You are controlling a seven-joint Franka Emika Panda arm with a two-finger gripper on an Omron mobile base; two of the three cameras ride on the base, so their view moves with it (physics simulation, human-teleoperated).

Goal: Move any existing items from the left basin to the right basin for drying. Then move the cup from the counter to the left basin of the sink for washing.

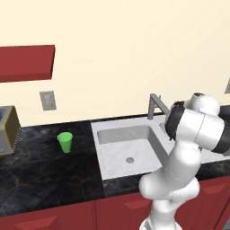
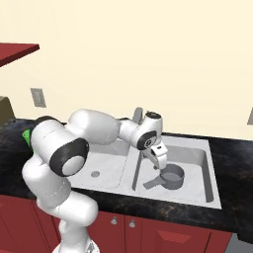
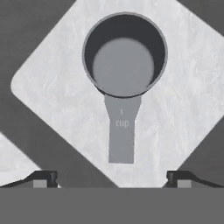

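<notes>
The grey measuring cup (image 2: 171, 176) lies in the right basin (image 2: 201, 163) to dry, the claw (image 2: 160, 157) hanging wide and empty above it, while the green cup (image 1: 65, 142) waits on the bench (image 1: 45, 166) beside the left basin (image 1: 123, 150).

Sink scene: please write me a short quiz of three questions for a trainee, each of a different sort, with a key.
1. True or false: the measuring cup lies in the right basin.
2. Where does the green cup stand? A) in the left basin; B) on the counter, left of the sink; C) inside the measuring cup.
3. Fill in: the gripper hangs above the measuring cup with its jaws ____.

Key
1. True.
2. B.
3. Open; it holds nothing.
</notes>
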